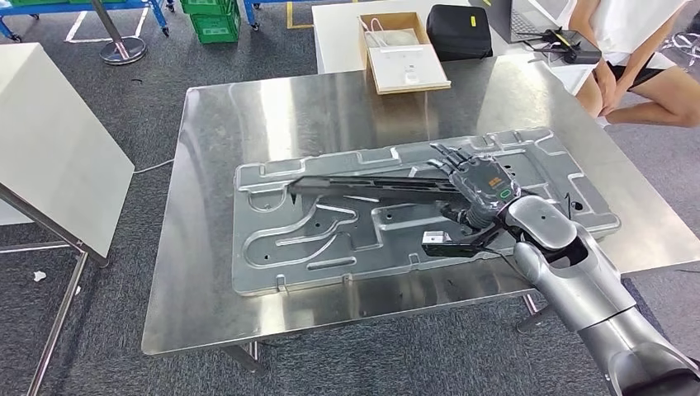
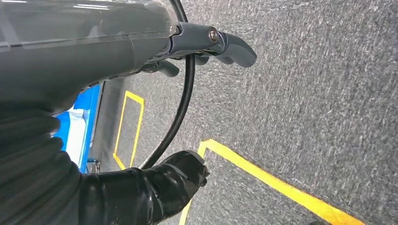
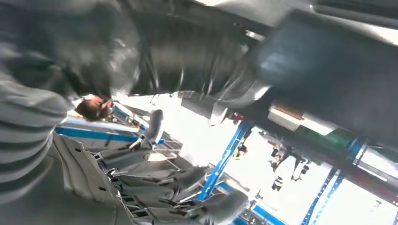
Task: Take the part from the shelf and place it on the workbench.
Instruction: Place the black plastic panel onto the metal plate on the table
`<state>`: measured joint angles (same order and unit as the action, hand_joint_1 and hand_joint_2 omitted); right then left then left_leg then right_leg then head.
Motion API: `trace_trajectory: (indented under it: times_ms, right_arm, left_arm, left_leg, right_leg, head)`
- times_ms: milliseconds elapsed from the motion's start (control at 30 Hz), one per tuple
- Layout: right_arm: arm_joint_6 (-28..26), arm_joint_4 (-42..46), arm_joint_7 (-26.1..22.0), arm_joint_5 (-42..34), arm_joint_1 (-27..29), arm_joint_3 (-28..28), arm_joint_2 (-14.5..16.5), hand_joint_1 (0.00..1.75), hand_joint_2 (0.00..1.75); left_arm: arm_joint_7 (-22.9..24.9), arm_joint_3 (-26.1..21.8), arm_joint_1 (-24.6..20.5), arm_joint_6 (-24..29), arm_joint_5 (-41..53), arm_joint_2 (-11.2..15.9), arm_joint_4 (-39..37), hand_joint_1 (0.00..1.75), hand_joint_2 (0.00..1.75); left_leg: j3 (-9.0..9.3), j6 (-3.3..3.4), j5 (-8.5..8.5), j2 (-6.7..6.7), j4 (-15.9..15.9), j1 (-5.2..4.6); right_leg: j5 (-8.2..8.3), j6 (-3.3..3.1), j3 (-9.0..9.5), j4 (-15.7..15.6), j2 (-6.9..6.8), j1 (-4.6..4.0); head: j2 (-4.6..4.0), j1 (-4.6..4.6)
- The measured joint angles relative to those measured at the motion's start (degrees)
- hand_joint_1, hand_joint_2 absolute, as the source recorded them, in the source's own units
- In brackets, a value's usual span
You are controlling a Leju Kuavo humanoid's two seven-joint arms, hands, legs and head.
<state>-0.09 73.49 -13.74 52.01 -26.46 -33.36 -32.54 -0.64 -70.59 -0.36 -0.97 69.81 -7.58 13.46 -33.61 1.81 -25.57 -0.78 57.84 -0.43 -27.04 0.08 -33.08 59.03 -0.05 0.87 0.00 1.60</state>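
A long, thin dark part [image 1: 363, 185] lies lengthwise over a large stamped grey metal panel [image 1: 330, 239] on the steel workbench [image 1: 248, 107]. My right hand [image 1: 480, 186] is open at the part's right end, fingers spread straight, low above the panel. In the right wrist view the dark part [image 3: 328, 61] is a close blur. My left hand [image 2: 206, 47] hangs over grey carpet with nothing in it, thumb stretched out.
At the bench's far edge stand an open cardboard box [image 1: 404, 54] and a black bag [image 1: 458, 31]. A person [image 1: 636, 58] sits at the back right. A white board [image 1: 49, 140] on a frame stands left. Yellow floor tape [image 2: 263, 173] crosses the carpet.
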Motion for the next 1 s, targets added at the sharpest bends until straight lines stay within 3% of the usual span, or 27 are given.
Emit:
trace_trajectory:
  times_ms: [33, 167, 667, 1000]
  right_arm:
    - [0.00, 0.01, -0.01, -0.10, 0.01, -0.07, 0.00, 0.00, 0.00]
    - [0.00, 0.03, -0.13, -0.62, 0.06, -0.19, 0.00, 0.00, 0.00]
    - [-0.02, 0.54, -0.16, -1.35, 0.61, -0.25, 0.02, 0.00, 0.00]
    - [-0.02, 1.33, -0.15, -1.65, 1.59, -0.23, 0.01, 0.00, 0.00]
  left_arm:
    - [0.17, -0.05, -0.03, -0.15, -0.10, 0.00, 0.00, 0.00, 1.75]
    - [0.47, -0.31, -0.06, -0.72, -0.15, 0.00, 0.00, 0.00, 0.00]
    - [-0.06, -1.39, -0.09, -0.19, -0.01, 0.00, 0.00, 0.00, 0.00]
    - [-1.78, -1.45, -0.12, 0.11, -0.02, 0.00, 0.01, 0.00, 0.00]
  left_leg:
    - [0.00, 0.00, -0.01, 0.00, 0.04, 0.00]
    - [-0.02, 0.05, -0.05, 0.00, 0.15, -0.02]
    - [-0.05, 0.08, -0.07, 0.00, 0.26, -0.05]
    - [-0.19, 0.63, -0.42, -0.01, 0.74, -0.41]
  right_leg:
    - [0.00, 0.01, 0.02, 0.00, 0.00, 0.00]
    - [0.01, 0.08, 0.07, -0.02, 0.00, 0.02]
    - [0.07, 0.25, 0.12, -0.06, 0.00, 0.05]
    - [0.07, 0.79, 0.23, -0.18, 0.01, 0.48]
  head:
    - [0.00, 0.00]
    - [0.00, 0.00]
    - [0.00, 0.00]
    - [0.00, 0.00]
